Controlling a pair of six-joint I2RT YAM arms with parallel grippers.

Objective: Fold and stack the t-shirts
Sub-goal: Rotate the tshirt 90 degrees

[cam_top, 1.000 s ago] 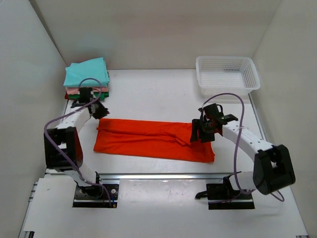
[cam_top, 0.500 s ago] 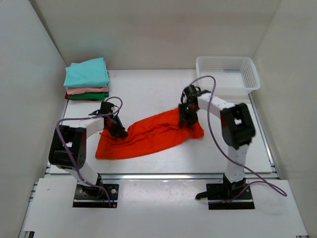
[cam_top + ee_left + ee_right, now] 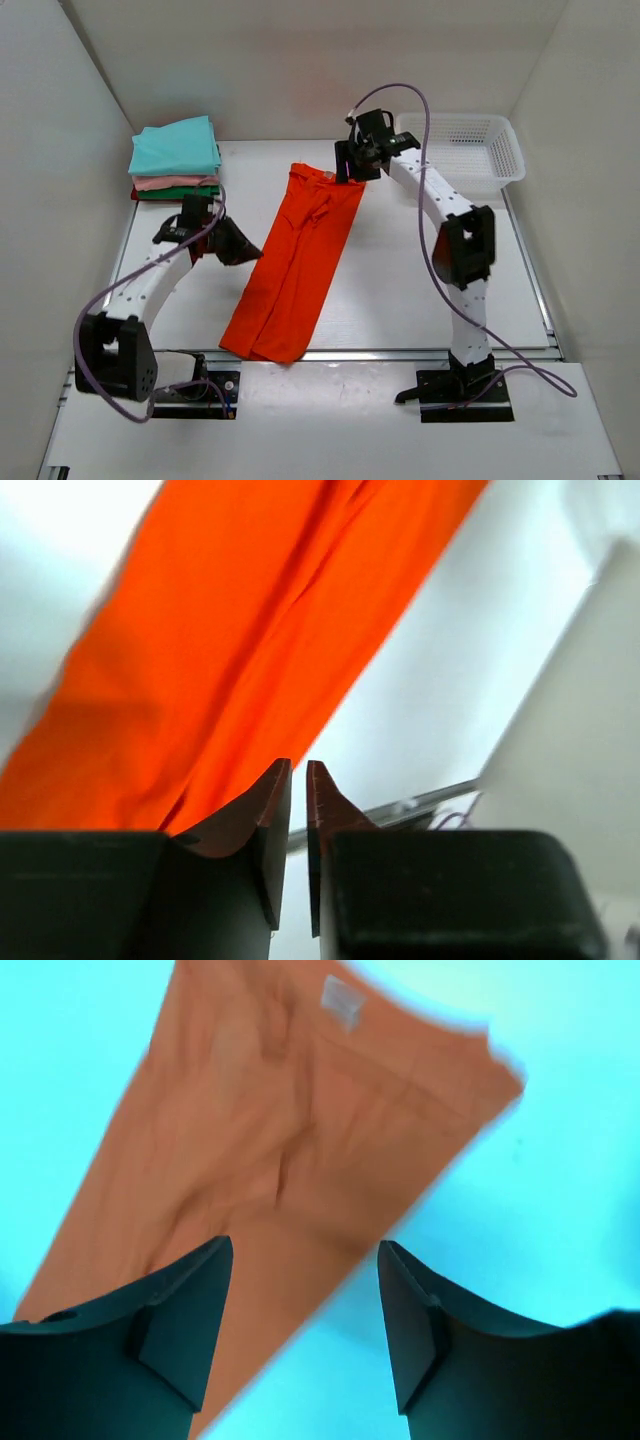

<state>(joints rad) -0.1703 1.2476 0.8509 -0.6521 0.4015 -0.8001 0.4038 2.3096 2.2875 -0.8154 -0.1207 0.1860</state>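
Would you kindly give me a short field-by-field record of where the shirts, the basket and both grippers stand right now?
orange shirt: long narrow strip lying flat on a diagonal, collar end at the back, other end at the front
folded stack: back left; teal on top, then pink, green, dark red
basket: white mesh, back right
left gripper: fingers almost together, nothing between them, beside the shirt's left edge
right gripper: open, over the collar end, holding nothing

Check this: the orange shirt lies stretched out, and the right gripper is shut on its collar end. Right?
Not quite: the right wrist view shows the right gripper open above the orange shirt, gripping nothing. The shirt does lie stretched out.
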